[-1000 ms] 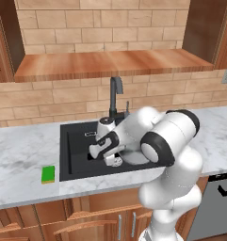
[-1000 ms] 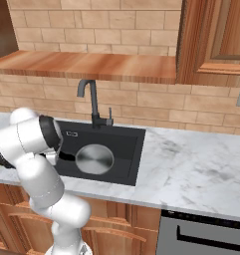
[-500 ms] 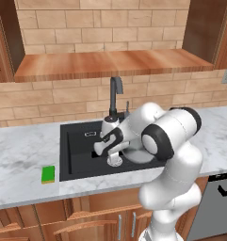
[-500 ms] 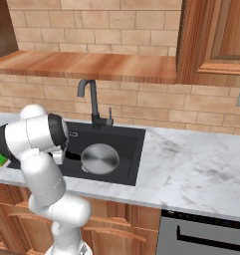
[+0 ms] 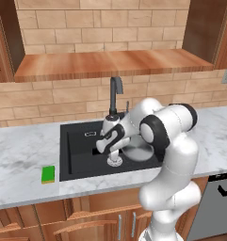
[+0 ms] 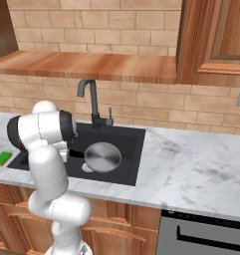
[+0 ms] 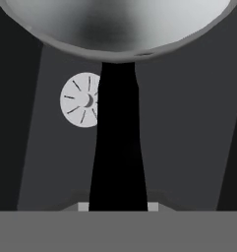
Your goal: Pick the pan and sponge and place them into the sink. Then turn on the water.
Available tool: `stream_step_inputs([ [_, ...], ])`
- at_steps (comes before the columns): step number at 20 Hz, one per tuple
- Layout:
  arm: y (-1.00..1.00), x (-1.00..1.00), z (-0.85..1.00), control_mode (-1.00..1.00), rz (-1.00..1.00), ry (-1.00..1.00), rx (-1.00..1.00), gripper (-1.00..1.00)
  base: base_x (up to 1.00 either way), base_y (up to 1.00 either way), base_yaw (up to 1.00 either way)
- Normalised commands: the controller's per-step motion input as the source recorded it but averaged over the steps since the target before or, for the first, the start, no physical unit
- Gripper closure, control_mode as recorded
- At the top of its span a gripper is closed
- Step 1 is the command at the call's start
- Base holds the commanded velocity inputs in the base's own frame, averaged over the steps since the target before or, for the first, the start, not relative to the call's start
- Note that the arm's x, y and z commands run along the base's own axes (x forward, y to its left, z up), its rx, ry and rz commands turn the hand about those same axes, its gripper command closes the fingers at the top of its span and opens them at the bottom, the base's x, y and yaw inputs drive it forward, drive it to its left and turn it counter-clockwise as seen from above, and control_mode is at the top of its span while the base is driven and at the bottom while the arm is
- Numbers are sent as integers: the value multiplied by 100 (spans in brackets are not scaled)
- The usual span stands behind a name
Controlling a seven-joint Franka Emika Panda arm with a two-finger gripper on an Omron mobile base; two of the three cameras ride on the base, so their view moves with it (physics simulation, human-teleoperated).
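We see the pincer (image 7: 118,205) shut on the pan (image 6: 102,156) handle, pan over the sink (image 5: 77,160); sponge (image 5: 48,174) on the desk's left front.

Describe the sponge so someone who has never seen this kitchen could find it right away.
Start at the black sink set in the marble counter below the brick wall. Go past the sink's left edge in the left base view, toward the counter's front. The sponge lies flat there: a small bright green block, the one vivid colour on the pale stone, apart from the silver pan in the basin.
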Motion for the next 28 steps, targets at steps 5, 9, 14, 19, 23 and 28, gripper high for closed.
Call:
stream_step_inputs([
  [5,0,34,-15,-100,0,0,3,100,0,0,0],
  [9,0,27,-29,-100,0,-3,6,100,0,0,0],
  [14,0,30,-29,-100,0,-2,2,100,0,0,0],
  [19,0,28,-24,-100,0,-3,0,100,0,0,0],
  [23,0,25,-21,-100,0,-6,0,100,0,0,0],
  [28,0,20,-24,-100,0,-6,1,100,0,0,0],
])
